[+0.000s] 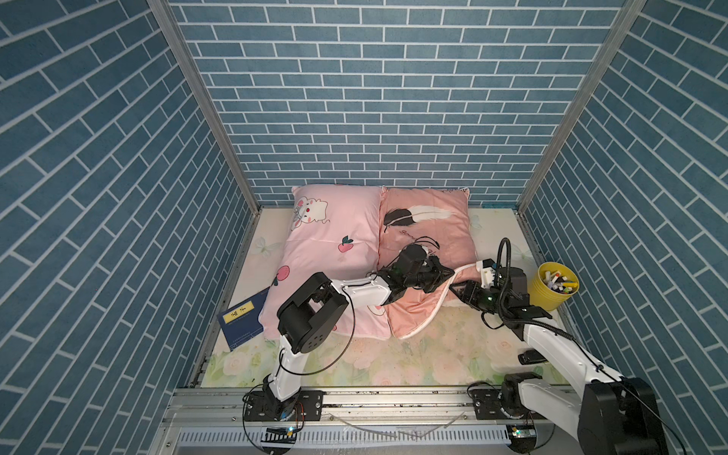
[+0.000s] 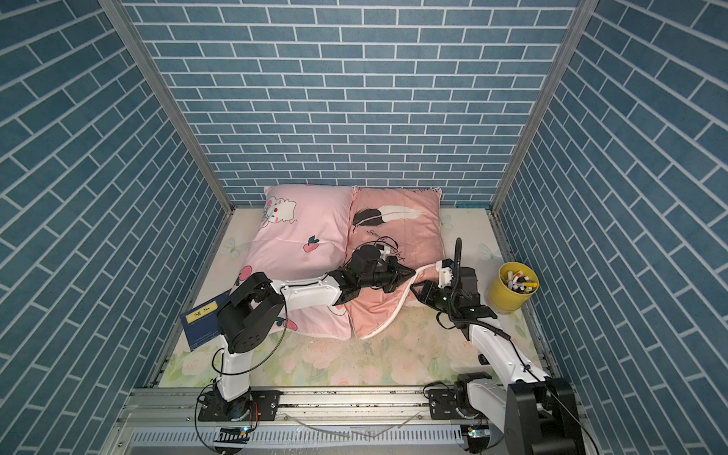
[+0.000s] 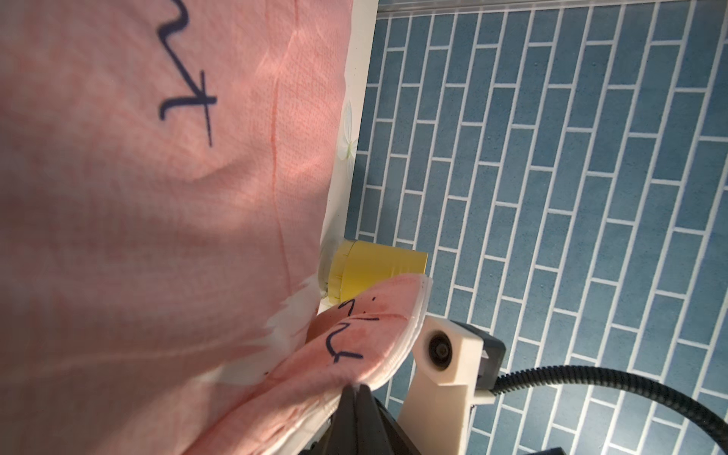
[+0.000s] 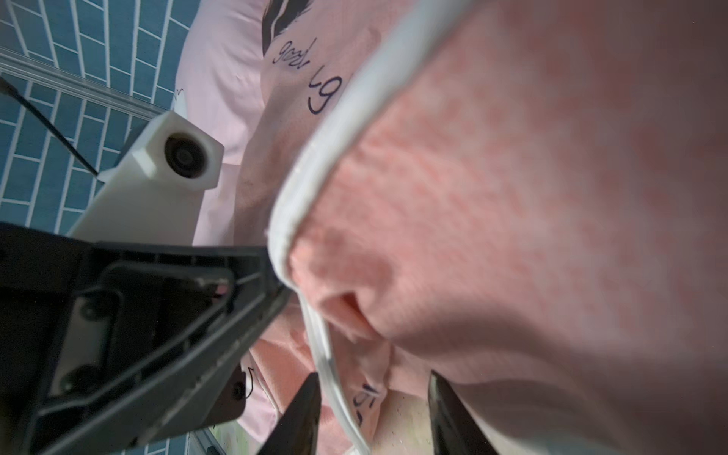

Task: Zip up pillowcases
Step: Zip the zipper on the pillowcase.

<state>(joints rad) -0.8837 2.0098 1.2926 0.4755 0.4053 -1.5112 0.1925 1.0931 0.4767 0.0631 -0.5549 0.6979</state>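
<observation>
Where the floral-covered desk [image 1: 433, 354] runs along the left wall, a dark blue booklet [image 1: 242, 323] lies flat, its far corner against the bunny pillowcase [image 1: 331, 236]. That light pink pillowcase lies lengthwise from the back wall towards the front, and the left arm reaches across its near end. Touching it on the right lies the feather pillowcase [image 1: 425, 232], salmon-pink, with a black and a white feather and dark script on top. Both top views show its white-piped near right edge lifted off the desk and curving up towards the arms.

The left fingers [image 1: 441, 272] sit at that raised edge. In the left wrist view they [image 3: 350, 409] are clenched together on a fold of the salmon cloth and its white piping. Just to the right, and a little nearer the front, the right fingers [image 1: 459, 292] point at the same edge. In the right wrist view they [image 4: 303, 413] stand parted, with the white piping and some salmon cloth lying between them, close to one finger. The cloth does not look pinched there.

Farther right, near the right wall, a yellow cup [image 1: 547, 297] of markers stands upright on the desk, apart from the pillowcases.
</observation>
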